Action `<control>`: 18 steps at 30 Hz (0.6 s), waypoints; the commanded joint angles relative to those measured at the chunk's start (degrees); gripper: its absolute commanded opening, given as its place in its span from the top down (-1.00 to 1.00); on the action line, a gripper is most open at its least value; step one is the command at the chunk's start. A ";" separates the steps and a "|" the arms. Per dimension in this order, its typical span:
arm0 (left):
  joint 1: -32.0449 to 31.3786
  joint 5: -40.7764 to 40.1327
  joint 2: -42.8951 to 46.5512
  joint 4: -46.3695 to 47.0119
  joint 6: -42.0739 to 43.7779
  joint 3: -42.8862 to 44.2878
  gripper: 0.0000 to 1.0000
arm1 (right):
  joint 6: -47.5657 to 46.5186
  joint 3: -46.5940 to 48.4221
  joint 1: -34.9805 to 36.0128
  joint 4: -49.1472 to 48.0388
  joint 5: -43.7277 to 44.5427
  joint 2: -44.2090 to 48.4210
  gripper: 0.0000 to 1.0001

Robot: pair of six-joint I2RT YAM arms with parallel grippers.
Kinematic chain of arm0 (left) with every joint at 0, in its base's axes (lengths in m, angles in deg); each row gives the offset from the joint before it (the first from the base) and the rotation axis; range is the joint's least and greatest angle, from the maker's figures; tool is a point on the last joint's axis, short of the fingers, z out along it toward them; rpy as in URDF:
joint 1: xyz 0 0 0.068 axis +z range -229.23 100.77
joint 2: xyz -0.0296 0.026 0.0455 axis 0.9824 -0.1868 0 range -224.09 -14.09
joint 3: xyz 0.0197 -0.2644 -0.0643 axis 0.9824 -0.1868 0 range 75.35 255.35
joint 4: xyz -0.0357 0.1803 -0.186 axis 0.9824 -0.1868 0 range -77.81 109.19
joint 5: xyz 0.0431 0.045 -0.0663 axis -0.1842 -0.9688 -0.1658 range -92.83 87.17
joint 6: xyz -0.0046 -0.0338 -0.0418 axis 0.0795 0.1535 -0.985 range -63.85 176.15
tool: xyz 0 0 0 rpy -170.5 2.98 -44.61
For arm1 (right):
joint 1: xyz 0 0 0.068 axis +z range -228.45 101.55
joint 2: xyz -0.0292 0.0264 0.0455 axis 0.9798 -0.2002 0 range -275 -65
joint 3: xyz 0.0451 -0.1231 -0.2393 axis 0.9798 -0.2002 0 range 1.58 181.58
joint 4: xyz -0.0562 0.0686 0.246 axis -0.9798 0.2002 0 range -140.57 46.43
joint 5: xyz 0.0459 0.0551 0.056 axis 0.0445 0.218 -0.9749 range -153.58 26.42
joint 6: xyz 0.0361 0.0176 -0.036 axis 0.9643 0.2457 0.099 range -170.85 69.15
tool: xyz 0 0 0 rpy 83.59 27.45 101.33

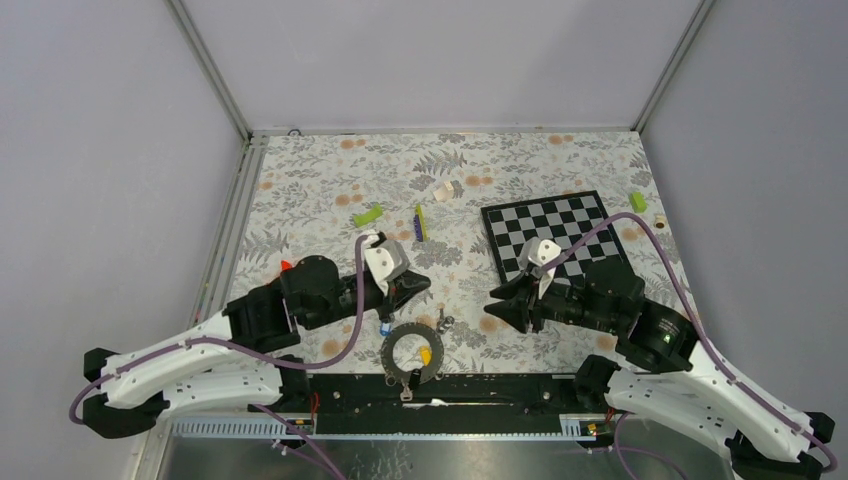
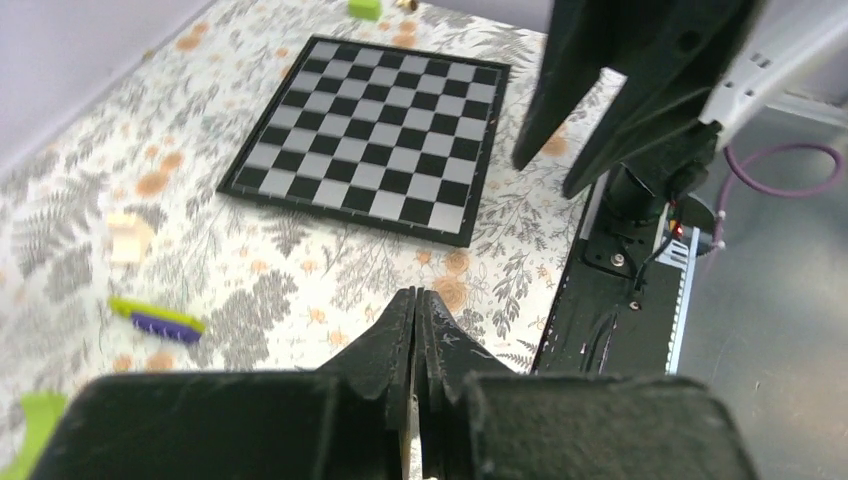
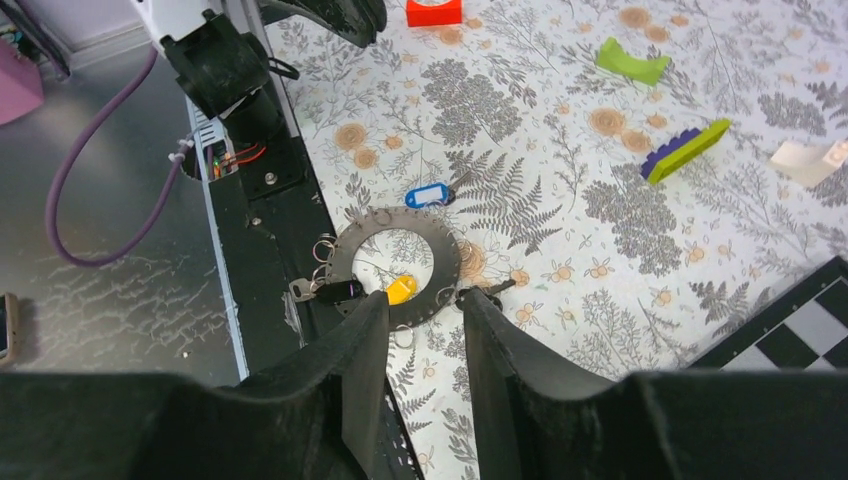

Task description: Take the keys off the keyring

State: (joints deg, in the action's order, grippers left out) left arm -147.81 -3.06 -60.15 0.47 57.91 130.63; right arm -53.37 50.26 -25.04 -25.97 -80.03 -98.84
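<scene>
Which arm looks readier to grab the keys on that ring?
Right, probably. The right gripper is open and aimed at the keyring with its yellow key; the left gripper is shut and points elsewhere.

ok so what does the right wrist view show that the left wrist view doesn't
Only the right wrist view: the keyring by the table's near edge, a yellow key and a black key at its rim, a blue key lying right against it, and a red block.

Only the left wrist view: the whole chessboard, of which the right wrist catches just a corner, and a lime-green block beyond it.

Both: the floral tablecloth, the yellow-green stick and the black base rail.
</scene>
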 commanded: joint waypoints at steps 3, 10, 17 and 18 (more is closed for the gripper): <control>0.11 -16.03 5.60 2.47 -18.39 -7.30 0.44 | 10.43 -3.91 0.12 -4.98 7.31 1.90 0.12; 0.12 -16.68 7.96 -0.32 -35.89 -16.52 -0.09 | 22.29 -8.02 0.11 -4.82 15.69 1.50 0.11; 0.00 -13.03 5.95 -8.22 -50.09 -20.81 -0.28 | 26.33 -11.45 0.12 -4.81 19.55 1.46 0.10; -0.17 -12.66 5.84 -8.81 -52.05 -21.57 -0.29 | 26.68 -11.81 0.12 -4.90 19.66 1.68 0.10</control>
State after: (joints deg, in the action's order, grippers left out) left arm -147.79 -17.25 -54.03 -5.25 17.65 110.72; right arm -30.68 39.29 -25.04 -28.59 -64.01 -97.53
